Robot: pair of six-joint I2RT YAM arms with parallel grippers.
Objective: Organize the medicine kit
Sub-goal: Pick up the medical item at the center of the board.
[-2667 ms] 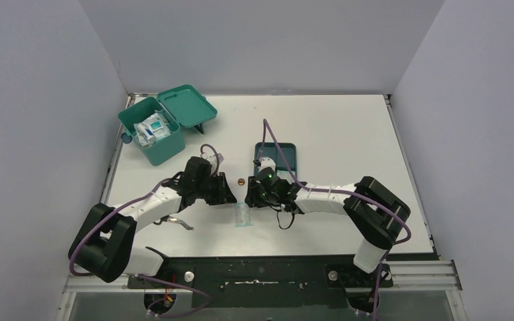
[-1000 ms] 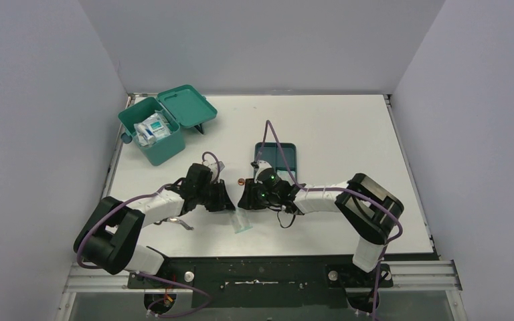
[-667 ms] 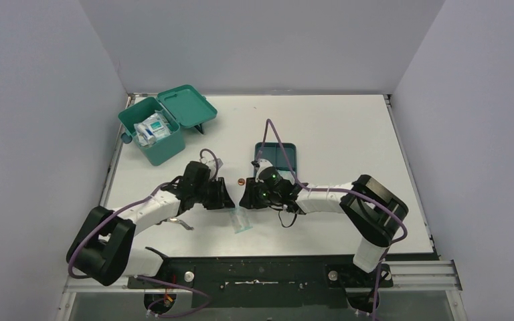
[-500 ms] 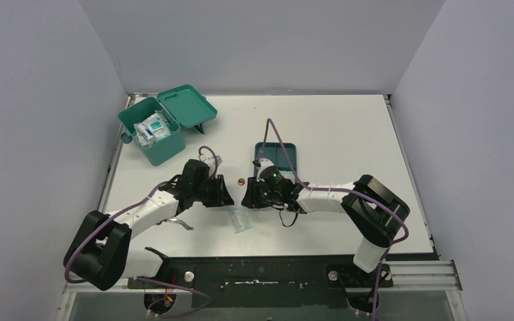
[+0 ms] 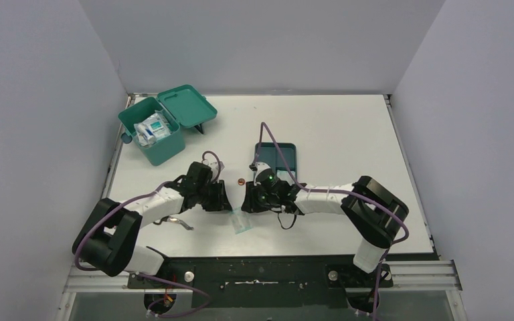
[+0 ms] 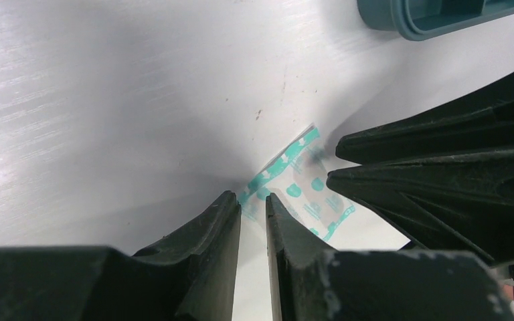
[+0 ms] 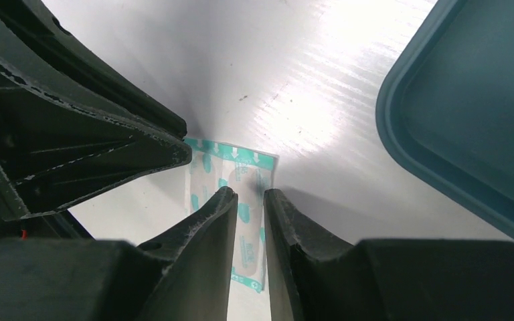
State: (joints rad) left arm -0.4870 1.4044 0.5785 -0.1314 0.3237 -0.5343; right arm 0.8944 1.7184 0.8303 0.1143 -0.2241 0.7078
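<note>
The teal-green medicine kit point(image 5: 152, 134) stands open at the back left, lid point(image 5: 187, 105) laid back, white packets inside. A clear bandage packet with teal print point(image 5: 241, 223) lies flat on the table in front of the arms. It also shows in the left wrist view point(image 6: 304, 190) and the right wrist view point(image 7: 231, 167). My left gripper point(image 5: 226, 202) point(image 6: 251, 199) is on its left corner and my right gripper point(image 5: 246, 203) point(image 7: 249, 194) on its upper edge. Both have jaws a narrow gap apart, tips down at the packet, gripping nothing.
A darker blue-teal tray point(image 5: 278, 157) lies just behind the right gripper, its rim in the right wrist view point(image 7: 401, 134). A small brown item point(image 5: 240, 180) sits between the grippers. A thin metal tool point(image 5: 179, 223) lies by the left arm.
The packet has slid a little toward the near edge and turned slightly. Both grippers have shifted back and forth and now meet over the packet's far end.
</note>
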